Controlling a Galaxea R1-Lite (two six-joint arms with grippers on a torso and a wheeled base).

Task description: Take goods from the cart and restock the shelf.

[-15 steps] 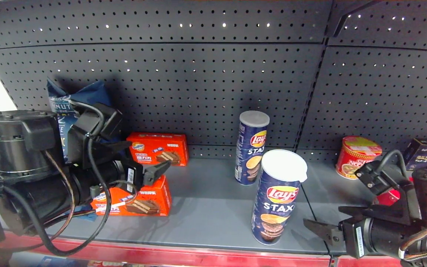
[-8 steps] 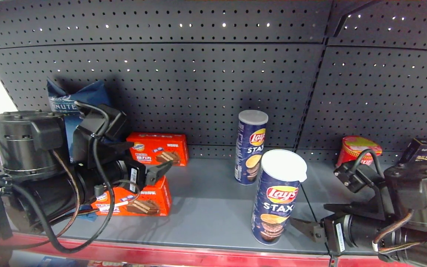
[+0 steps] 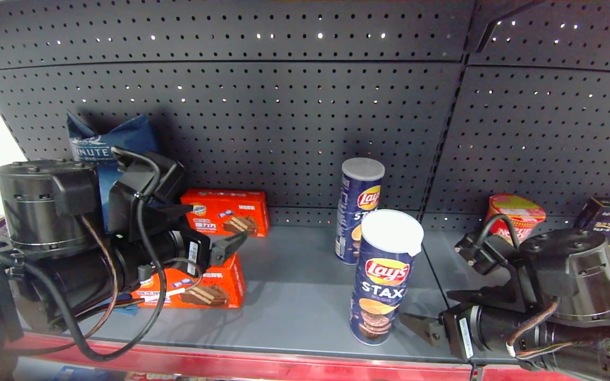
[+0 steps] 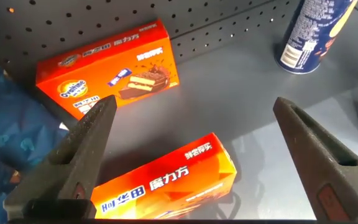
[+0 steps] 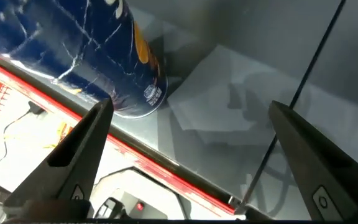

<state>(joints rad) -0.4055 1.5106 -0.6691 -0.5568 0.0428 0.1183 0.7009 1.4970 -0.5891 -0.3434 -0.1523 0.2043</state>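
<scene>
The front chips can point(image 3: 384, 278) stands on its base near the front edge of the grey shelf point(image 3: 294, 301), white lid on. Directly behind it, closer to the pegboard, stands the rear chips can point(image 3: 362, 174), partly hidden by it.

The right gripper point(image 5: 190, 107) sits low at the shelf edge just to the right of the front chips can's base. Its jaws are spread wide and hold nothing, and the can lies outside them. One finger may be brushing the can's foot, though the contact is too close to call.

The left gripper point(image 4: 193, 102) hovers well to the left of the front chips can, above the nearer orange wafer box point(image 3: 199, 288). Its jaws are also wide apart and empty.

A second orange wafer box point(image 3: 225, 211) lies farther back on that side, with a blue snack bag point(image 3: 106, 145) leaning against the pegboard beyond it.

Well to the right of the front chips can sit a red noodle cup point(image 3: 514, 211) and a dark box point(image 3: 609, 219).
</scene>
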